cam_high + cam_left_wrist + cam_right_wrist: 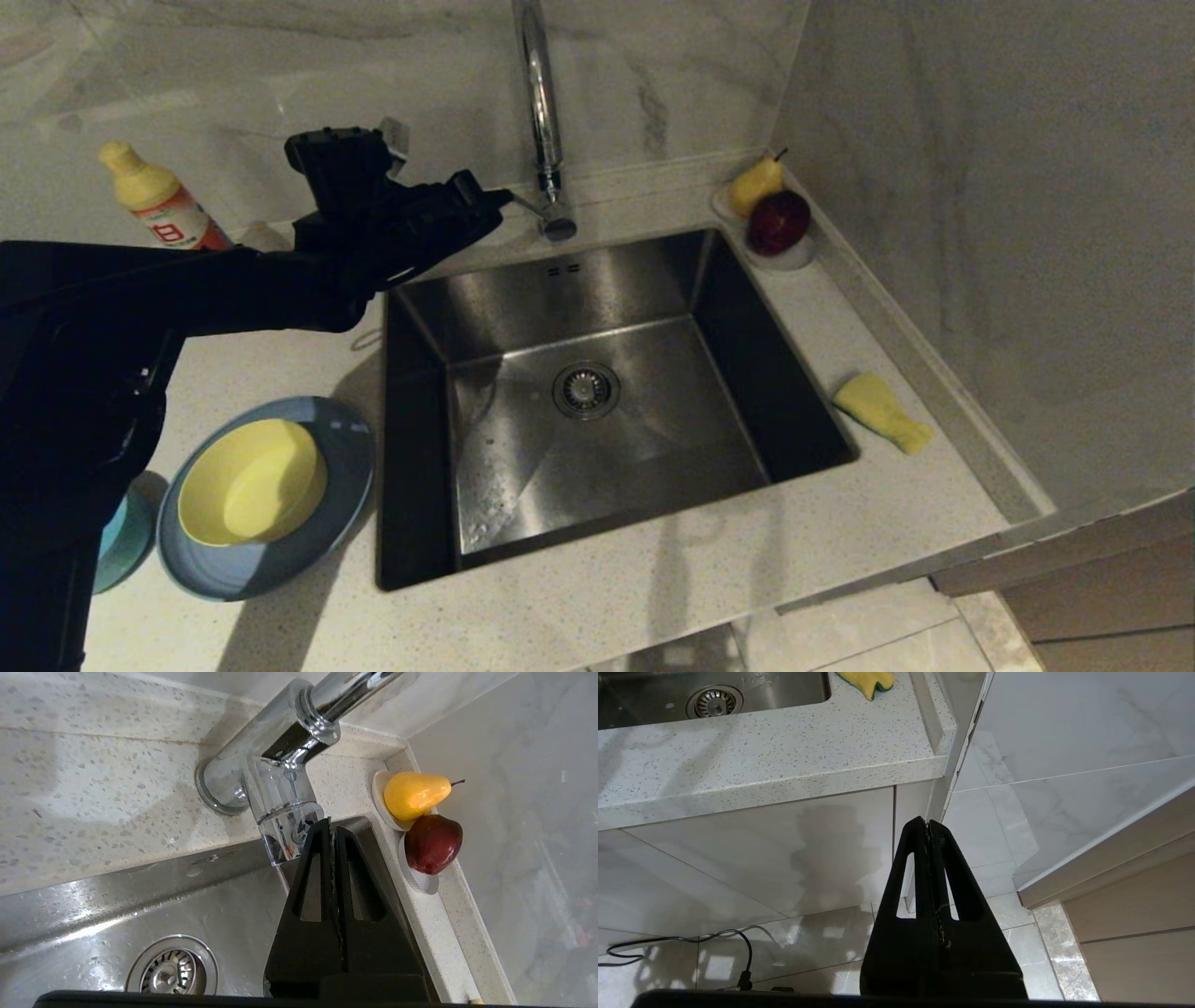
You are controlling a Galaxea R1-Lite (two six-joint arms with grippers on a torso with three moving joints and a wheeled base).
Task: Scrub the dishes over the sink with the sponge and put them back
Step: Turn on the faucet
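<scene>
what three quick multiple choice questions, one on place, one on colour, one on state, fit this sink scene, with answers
1. Where does the sponge lie?
A. in the sink
B. on the counter right of the sink
C. in the yellow bowl

2. What colour is the bowl sitting in the plate?
A. yellow
B. red
C. white

3. How do the left gripper's fingers stand?
A. wide open
B. shut on the sponge
C. shut, holding nothing

Answers: 1 B, it rests on the speckled counter beyond the basin's right rim. 2 A, yellow on the blue-grey plate. 3 C, the fingers meet near the tap, empty.
</scene>
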